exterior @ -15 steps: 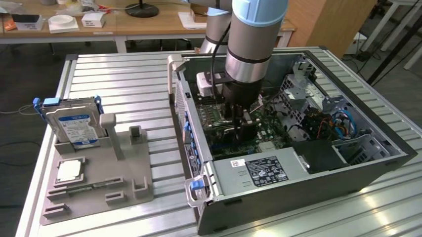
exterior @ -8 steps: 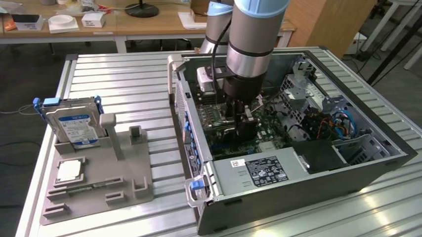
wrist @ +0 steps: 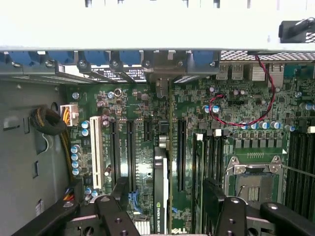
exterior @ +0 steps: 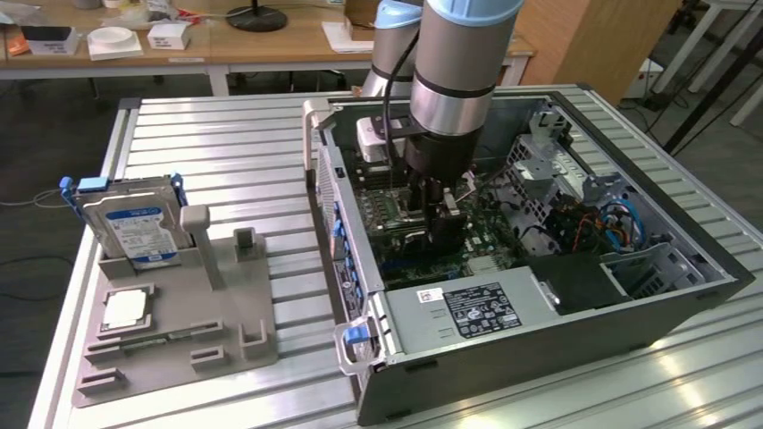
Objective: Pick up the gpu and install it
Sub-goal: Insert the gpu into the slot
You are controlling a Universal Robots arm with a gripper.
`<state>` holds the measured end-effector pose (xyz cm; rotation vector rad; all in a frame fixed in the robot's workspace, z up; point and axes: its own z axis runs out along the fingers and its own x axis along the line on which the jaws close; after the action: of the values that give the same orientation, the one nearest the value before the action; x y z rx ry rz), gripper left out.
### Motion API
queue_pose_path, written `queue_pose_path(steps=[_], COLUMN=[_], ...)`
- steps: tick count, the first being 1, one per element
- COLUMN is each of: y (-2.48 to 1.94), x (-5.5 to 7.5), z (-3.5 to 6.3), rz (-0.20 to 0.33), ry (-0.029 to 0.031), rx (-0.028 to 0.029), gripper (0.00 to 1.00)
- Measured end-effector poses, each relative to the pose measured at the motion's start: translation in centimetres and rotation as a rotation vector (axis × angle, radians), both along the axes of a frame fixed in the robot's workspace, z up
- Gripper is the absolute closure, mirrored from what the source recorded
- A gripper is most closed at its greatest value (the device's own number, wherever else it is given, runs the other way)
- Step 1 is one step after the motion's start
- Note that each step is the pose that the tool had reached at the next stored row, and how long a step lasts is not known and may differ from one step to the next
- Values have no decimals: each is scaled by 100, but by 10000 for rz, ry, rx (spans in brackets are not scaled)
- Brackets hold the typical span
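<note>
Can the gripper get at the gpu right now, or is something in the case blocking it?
Probably yes. The gripper sits right over the gpu, which stands edge-up on the motherboard, a finger on either side and nothing between them.

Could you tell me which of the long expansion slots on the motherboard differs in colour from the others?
The white slot, nearest the orange and yellow wire bundle. The other long slots beside it are black.

Gpu [wrist: 160, 191] stands on edge on mobo [wrist: 246, 132] inside PC case [exterior: 667, 313], between pincer [wrist: 167, 204] fingers.
</note>
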<state>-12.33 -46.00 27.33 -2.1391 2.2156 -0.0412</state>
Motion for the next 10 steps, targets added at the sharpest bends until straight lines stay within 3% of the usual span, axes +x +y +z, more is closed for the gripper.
queue_pose_path(steps=[5,10], y=[0,0], x=[0,0], z=[0,0], rz=[0,0], ry=[0,0], rx=[1,0], gripper=[31,55])
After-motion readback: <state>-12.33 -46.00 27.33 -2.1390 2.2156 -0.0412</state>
